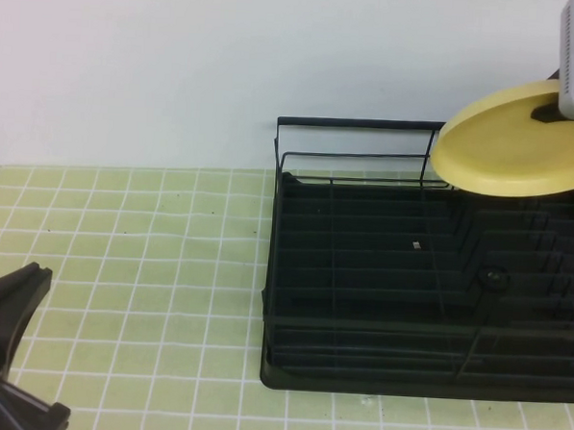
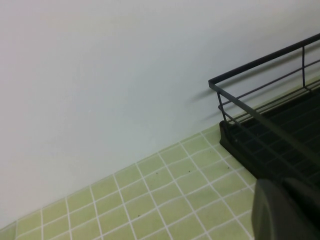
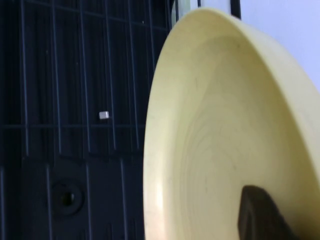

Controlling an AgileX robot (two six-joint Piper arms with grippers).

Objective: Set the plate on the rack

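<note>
1. A pale green tiled desk (image 1: 150, 266) stands against a plain white wall (image 1: 179, 65).
2. A black wire dish rack (image 1: 359, 305) sits on the right half of the desk. A raised rail runs along its far side, and a dark tray lies under its wires.
3. A pale yellow round plate (image 1: 512, 140) is held in the air above the far right part of the rack, tilted on a slant. It is not set into the rack's slots.
4. The right end effector (image 1: 552, 111) comes in from the upper right and is clamped on the plate's far right rim. In the right wrist view one dark finger (image 3: 260, 215) presses on the plate's (image 3: 225, 140) hollow inner face, with the rack's (image 3: 75, 75) wires beneath.
5. A small pale speck (image 1: 416, 245) lies on the rack's tray near its middle. A round hole (image 1: 496, 277) shows to the right of it and nearer.
6. The left end effector (image 1: 35, 277) rests low at the near left of the desk, well apart from the rack. Its fingers are apart and hold nothing.
7. The left wrist view shows the rack's (image 2: 270, 130) far left corner, the tiles and the wall.
</note>
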